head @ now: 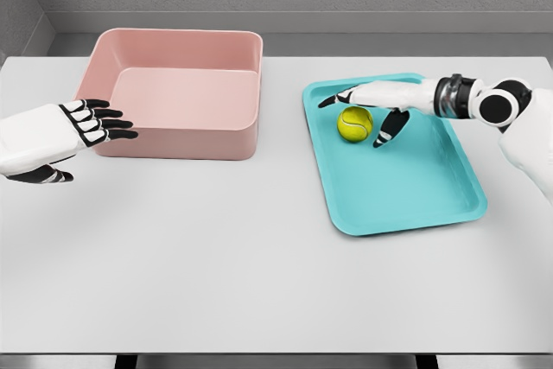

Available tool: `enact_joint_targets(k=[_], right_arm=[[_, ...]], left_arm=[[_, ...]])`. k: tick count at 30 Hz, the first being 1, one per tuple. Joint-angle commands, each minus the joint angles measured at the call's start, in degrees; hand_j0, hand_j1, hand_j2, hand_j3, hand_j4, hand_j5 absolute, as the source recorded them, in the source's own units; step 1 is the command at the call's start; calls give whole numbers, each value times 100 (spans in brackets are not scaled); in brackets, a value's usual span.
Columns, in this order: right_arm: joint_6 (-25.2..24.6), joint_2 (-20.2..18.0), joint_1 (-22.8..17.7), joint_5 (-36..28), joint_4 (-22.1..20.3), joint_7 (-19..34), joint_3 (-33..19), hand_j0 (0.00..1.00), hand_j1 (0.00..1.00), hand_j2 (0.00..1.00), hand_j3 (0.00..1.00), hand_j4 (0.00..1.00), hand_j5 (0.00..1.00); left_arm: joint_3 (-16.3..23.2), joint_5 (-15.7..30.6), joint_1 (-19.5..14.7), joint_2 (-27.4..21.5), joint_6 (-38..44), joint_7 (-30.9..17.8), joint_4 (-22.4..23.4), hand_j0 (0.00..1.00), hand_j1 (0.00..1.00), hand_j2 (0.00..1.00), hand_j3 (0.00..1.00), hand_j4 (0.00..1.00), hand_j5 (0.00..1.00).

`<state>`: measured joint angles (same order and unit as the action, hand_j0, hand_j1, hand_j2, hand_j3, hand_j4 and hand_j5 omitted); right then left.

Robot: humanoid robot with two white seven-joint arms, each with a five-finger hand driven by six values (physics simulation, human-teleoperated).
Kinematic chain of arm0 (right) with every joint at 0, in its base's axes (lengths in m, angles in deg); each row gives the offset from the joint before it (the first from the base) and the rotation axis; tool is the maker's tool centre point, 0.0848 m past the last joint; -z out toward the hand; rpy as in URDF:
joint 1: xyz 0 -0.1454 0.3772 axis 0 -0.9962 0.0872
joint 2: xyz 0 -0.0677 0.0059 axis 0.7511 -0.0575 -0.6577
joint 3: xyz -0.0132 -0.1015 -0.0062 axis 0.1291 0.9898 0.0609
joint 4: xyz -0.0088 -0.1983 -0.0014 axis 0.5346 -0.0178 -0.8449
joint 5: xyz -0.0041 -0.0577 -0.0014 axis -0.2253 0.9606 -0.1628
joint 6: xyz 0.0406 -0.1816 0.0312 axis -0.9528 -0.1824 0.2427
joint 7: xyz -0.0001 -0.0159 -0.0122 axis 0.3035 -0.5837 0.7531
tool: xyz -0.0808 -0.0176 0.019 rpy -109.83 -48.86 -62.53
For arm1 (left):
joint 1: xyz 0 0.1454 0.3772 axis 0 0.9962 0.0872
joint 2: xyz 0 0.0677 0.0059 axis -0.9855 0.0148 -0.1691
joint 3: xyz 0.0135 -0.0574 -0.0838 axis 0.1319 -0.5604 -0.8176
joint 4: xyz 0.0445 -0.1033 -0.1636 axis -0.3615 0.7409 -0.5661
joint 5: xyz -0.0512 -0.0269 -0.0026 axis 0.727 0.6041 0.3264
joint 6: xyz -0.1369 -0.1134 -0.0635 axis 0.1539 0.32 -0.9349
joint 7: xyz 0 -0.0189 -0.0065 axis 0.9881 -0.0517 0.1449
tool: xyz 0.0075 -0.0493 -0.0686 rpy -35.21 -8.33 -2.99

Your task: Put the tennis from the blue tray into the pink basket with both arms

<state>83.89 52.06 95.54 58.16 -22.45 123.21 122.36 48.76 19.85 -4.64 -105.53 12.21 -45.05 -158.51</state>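
Right hand point(380, 105) reaches in over the blue tray point(415, 187), palm down, fingers point(333, 99) spread apart and not clamped on anything. Tennis ball point(355, 123) sits on the tray floor directly under the right palm, between the long black fingertips pointing left and the thumb, which hangs down just to the ball's right. Fingers look close to the ball but contact can't be confirmed; the ball looks to be resting on the tray, not lifted. This reads as a pre-grasp pose: hand open wide so it can drop over the ball and close from both sides.

Left hand point(82, 127) hovers above the surface point(259, 283) at the left, fingers extended and slightly apart, holding nothing. Its black fingertips point right, just beside the near-left corner of the pink basket point(177, 97). Probably parked there to wait for a handover, since the task calls for both arms and the basket lies on the left side, well apart from the tray.

Basket is empty, open side up, beyond the left fingertips. Ball is far to the right of them, so the task is at an early stage: grasp not yet made. Risk: a round ball may roll away on the smooth tray if the fingers close off-centre.
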Motion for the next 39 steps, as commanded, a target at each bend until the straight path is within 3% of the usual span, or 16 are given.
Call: enact_joint_targets(k=[1, 5, 9, 17, 27, 39], right_arm=[[-15, 47, 0, -39, 20, -2, -11, 99, 99, 99, 99, 99, 99], [-15, 56, 0, 32, 29, -2, -11, 90, 90, 90, 90, 90, 90], [-15, 56, -9, 32, 38, -2, -11, 90, 90, 90, 90, 90, 90], [-15, 56, -35, 40, 38, -2, -11, 80, 80, 80, 80, 80, 80], [-15, 29, -53, 163, 47, -2, -20, 79, 79, 79, 79, 79, 79], [-15, 20, -79, 163, 126, -2, -46, 56, 56, 56, 56, 56, 56]], left_arm=[[0, 43, 0, -11, 5, 7, 0, 100, 100, 100, 100, 100, 100], [0, 34, 0, -11, 5, -2, 0, 100, 100, 100, 100, 100, 100], [0, 34, 0, -20, 5, -2, 9, 100, 100, 100, 100, 100, 100], [0, 34, 0, -20, 5, 7, 9, 100, 100, 100, 100, 100, 100], [0, 25, -9, -11, 5, -2, 18, 100, 100, 100, 100, 100, 100], [0, 34, 0, -2, 5, -2, 9, 100, 100, 100, 100, 100, 100]])
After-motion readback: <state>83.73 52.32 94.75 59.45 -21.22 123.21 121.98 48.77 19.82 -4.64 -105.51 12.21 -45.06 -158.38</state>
